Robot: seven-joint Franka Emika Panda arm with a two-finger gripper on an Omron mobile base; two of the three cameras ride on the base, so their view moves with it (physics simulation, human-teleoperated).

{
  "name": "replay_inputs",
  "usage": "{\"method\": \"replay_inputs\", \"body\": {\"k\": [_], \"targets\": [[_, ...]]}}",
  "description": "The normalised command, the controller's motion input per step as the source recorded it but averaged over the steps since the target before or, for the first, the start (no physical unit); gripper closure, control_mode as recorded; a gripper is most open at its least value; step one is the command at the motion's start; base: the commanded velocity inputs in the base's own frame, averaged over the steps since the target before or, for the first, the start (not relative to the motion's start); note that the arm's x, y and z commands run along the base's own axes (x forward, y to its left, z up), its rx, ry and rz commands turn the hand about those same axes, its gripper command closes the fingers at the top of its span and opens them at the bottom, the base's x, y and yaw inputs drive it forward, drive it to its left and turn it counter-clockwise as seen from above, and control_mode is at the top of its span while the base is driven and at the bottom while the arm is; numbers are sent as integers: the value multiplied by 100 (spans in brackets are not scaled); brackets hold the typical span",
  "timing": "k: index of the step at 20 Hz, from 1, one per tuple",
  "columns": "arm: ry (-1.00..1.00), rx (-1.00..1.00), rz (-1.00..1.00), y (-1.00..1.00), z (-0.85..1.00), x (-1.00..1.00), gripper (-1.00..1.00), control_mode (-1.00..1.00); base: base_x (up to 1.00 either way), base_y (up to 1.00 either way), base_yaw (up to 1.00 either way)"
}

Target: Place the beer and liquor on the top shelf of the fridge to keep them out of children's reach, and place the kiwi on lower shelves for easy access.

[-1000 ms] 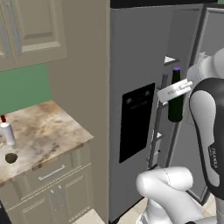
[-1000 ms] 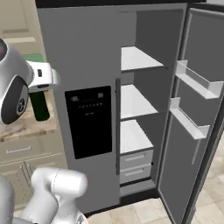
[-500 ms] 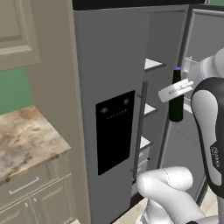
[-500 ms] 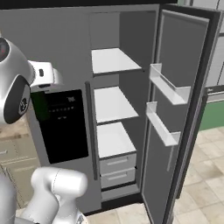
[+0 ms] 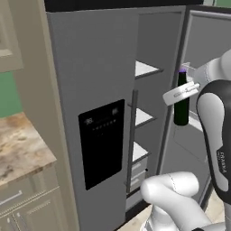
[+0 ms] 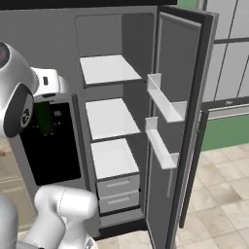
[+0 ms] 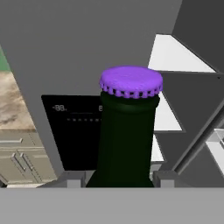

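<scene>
I am holding the beer point(image 5: 181, 103), a slim, almost black bottle with a purple cap, upright in my tool point(image 5: 180, 92). The tool's two fingers are pinched against the bottle's sides, high on its body below the neck. The bottle hangs in the air in front of the fridge point(image 5: 97, 63), whose right-hand door stands swung open. Inside, white shelves are stacked one above another; the top shelf point(image 6: 108, 68) is bare, and the lower shelves point(image 6: 109, 117) beneath it are bare too.

From the hand view the purple cap sits close to the camera, with the shelves beyond it to the right and the black display panel point(image 7: 70, 131) behind the bottle.

I judge the risks as these. The bottle hangs below the level of the top shelf, so pushing forward without lifting could knock its base against the shelf's front edge. The open door's white bins point(image 6: 165, 102) jut out near my path and could catch the bottle or my arm. A tall, narrow bottle set down tilted could topple.

The display panel shows faint pale characters, too blurred to read. My arm carries small dark lettering, also unreadable.
</scene>
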Motion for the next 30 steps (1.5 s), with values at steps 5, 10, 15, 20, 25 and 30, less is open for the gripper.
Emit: {"method": "replay_inputs", "body": {"k": [5,10,15,20,25,30], "targets": [[0,0,0,0,0,0,100,100,40,-28,9],[0,0,0,0,0,0,100,100,47,-12,12],[0,0,0,0,0,0,100,100,54,-13,15],[0,0,0,0,0,0,100,100,47,-32,15],[0,0,0,0,0,0,100,100,35,-42,12],[0,0,0,0,0,0,100,100,39,-19,12]]}}
